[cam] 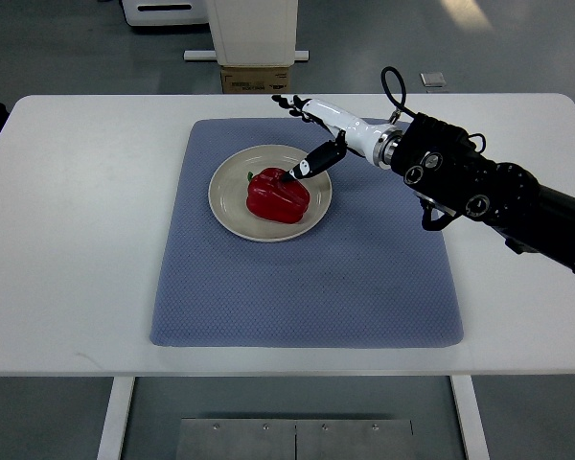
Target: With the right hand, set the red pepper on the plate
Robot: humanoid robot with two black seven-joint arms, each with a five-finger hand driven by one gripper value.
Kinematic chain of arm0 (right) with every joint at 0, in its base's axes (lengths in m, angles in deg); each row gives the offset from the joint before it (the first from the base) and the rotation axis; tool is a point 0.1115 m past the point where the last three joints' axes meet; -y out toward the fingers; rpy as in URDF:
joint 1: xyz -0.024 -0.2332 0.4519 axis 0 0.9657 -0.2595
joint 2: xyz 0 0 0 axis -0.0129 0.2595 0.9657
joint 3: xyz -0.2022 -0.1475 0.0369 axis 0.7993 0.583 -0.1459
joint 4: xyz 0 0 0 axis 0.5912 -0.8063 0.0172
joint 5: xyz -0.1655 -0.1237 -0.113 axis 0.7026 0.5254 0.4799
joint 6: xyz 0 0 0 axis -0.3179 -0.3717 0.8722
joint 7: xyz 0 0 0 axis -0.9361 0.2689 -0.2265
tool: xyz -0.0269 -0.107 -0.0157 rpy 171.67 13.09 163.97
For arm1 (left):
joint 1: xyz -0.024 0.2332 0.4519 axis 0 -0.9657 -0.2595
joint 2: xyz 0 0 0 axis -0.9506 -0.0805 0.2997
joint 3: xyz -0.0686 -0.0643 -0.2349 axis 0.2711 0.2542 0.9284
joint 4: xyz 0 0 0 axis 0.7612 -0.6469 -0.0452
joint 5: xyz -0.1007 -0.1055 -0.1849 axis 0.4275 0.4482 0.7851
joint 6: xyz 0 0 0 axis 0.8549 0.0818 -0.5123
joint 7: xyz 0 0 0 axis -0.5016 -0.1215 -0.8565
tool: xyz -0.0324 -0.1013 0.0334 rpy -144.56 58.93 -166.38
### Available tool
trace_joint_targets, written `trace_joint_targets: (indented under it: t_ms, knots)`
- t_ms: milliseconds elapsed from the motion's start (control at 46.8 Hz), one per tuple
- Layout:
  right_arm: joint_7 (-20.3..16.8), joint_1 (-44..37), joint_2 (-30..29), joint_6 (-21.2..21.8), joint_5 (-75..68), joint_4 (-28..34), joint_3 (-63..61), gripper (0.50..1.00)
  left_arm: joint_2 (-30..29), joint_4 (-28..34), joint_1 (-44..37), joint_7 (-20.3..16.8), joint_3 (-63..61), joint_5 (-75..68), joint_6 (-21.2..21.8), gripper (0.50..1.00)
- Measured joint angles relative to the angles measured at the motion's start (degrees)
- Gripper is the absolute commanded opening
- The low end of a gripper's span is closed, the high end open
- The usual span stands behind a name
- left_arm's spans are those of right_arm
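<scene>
The right hand reaches in from the right edge of the view on a black arm with a white wrist section; it hangs over the far right side of the plate; its fingers are spread apart and relaxed, pointing toward the far left, and they close on nothing; the dark thumb angles down and left, and its tip sits at the top of the pepper, right of the stem; from this steep view it is hard to say whether the tip touches the pepper or only overlaps it.

The red pepper lies on the plate, slightly right of its middle, resting on its side; the plate is round and cream-coloured, and its bare rim shows all the way around the pepper.

The plate stands on the far half of a blue-grey mat; the mat lies flat on the white table, near the table's middle.

Only 1 robot arm shows in the view; beyond the table's far edge stands a white base with a small cardboard box at its foot.
</scene>
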Motion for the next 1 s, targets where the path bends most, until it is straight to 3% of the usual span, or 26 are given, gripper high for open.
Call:
trace_joint_targets:
  t_ms: [427,811,1004]
  knots:
    - [-0.1,5.6,6.1,-0.1,-7.4,-2.0,-9.5,1.000,0.0,0.0,0.0,0.0,0.0,0.0,0.0,1.000]
    - [-6.0,11.5,8.4,-1.3,-15.0,-3.8,-23.6,1.000,0.0,0.0,0.0,0.0,0.0,0.0,0.0,1.000]
    - [-6.4,14.1,8.6,-2.4,-15.4,-3.6,-27.2,1.000,0.0,0.0,0.0,0.0,0.0,0.0,0.0,1.000]
